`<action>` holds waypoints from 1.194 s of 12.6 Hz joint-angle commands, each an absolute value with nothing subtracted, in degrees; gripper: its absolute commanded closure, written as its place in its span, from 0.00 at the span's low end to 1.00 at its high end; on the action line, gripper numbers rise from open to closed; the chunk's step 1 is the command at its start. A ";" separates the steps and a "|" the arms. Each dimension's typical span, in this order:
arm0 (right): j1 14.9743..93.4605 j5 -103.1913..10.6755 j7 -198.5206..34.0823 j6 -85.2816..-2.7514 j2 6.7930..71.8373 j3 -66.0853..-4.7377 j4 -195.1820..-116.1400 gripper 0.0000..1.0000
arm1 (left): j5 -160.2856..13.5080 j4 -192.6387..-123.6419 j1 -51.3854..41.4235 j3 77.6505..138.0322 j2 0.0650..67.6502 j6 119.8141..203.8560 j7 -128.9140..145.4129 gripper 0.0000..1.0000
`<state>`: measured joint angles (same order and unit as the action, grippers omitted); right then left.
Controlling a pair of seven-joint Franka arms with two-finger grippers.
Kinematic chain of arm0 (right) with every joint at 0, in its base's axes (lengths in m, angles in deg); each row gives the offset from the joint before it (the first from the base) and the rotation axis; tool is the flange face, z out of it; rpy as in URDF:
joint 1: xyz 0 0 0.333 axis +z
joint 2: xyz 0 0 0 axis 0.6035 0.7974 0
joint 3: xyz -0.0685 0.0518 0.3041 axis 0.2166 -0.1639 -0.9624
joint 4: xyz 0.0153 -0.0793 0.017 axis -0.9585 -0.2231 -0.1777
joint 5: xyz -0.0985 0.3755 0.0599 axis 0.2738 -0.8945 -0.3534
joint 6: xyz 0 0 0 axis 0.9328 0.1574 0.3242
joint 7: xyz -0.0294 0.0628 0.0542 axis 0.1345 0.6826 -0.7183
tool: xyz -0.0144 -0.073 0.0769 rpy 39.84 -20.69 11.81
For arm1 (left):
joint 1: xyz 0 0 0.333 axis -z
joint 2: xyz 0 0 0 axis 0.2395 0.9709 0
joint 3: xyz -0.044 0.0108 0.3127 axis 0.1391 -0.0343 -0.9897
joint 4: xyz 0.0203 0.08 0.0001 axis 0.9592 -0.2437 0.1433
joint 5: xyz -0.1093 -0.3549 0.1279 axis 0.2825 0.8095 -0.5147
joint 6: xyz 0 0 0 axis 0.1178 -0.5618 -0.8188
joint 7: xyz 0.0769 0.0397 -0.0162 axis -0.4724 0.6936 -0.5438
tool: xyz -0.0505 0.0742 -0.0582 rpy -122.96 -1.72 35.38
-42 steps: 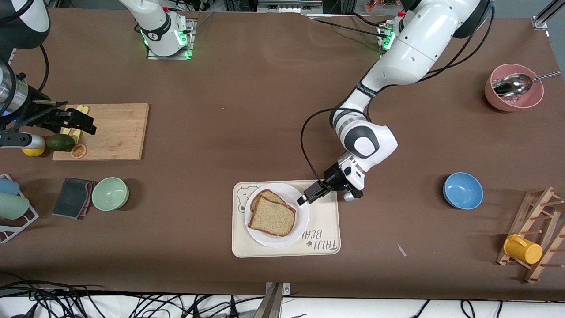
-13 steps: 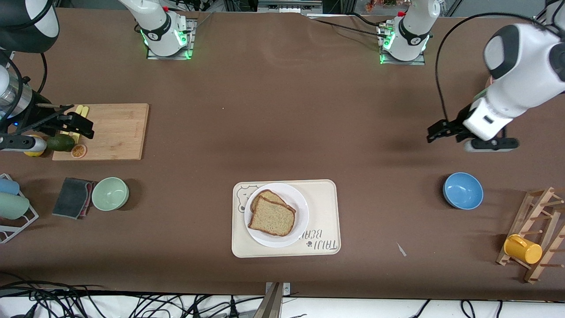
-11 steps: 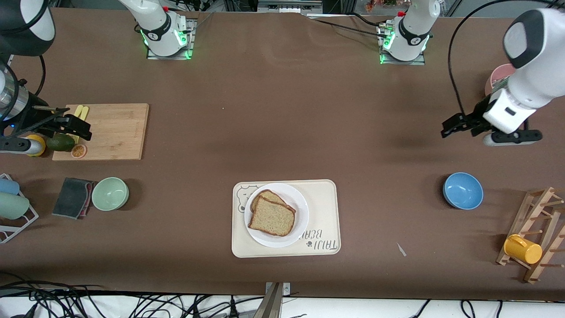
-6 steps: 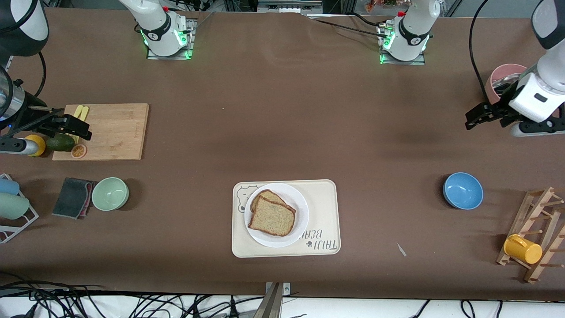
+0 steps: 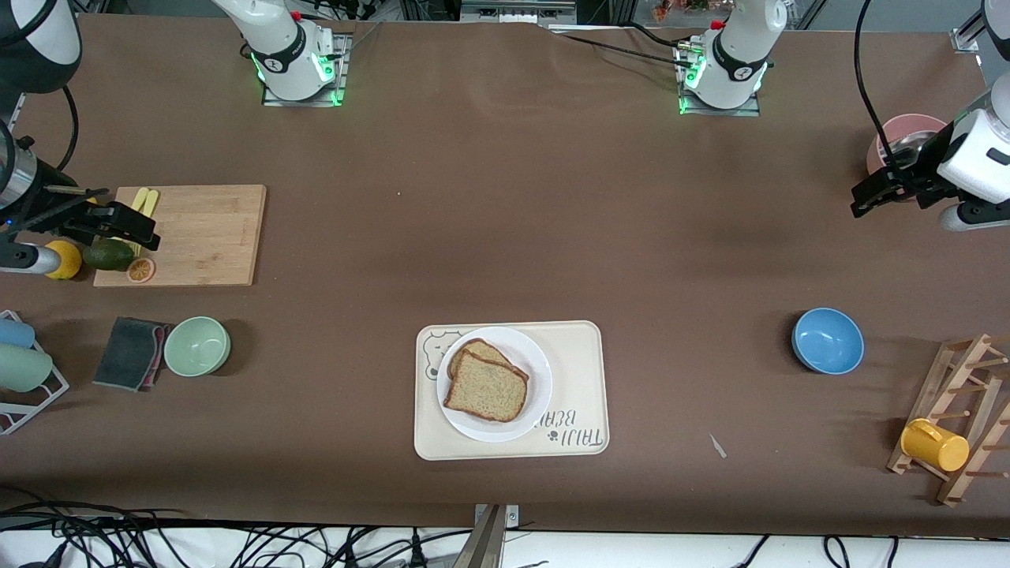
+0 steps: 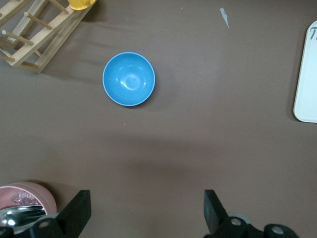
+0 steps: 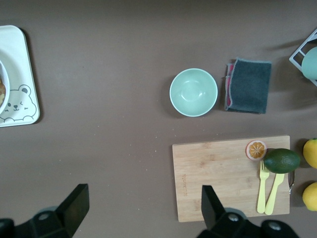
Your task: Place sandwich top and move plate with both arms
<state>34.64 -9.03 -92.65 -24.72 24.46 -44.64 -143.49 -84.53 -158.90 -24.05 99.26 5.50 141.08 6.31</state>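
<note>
Left gripper (image 5: pixel 868 201) withdrawn from plate (image 5: pixel 536 371) to worktop's left-arm end, fingers open, empty. Right gripper (image 5: pixel 130 225) over cutting board (image 5: pixel 213 237), open, empty. Sandwich top (image 5: pixel 485 386) flat on plate, mid-worktop near front edge, well apart from both; domed edge toward right arm's end.

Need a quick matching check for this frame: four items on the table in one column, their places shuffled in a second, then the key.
1. sandwich top
2. plate
3. avocado
4. yellow mug

A. on the wooden rack
B. on the cream tray
C. on the plate
D. at the cutting board's edge

Pairs: 1-C, 2-B, 3-D, 4-A
</note>
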 commanded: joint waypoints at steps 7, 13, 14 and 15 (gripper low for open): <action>34.57 -9.41 -91.56 -23.67 24.73 -44.99 -142.51 0.00 | -85.81 -149.84 -20.80 96.37 11.31 137.66 2.84 0.00; 34.66 -9.32 -91.82 -22.79 24.82 -45.17 -142.42 0.00 | -84.58 -150.10 -21.76 96.37 11.66 138.36 3.36 0.00; 34.66 -9.32 -91.82 -22.70 24.82 -45.17 -142.68 0.00 | -84.49 -150.10 -21.85 96.37 11.66 138.36 3.45 0.00; 34.83 -9.24 -91.82 -22.70 24.82 -45.25 -142.68 0.00 | -84.49 -150.18 -21.85 96.37 11.66 138.36 3.54 0.00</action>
<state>34.95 -9.03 -92.41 -23.67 24.64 -44.85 -143.35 -84.53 -152.04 -22.02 96.57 10.86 139.55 3.79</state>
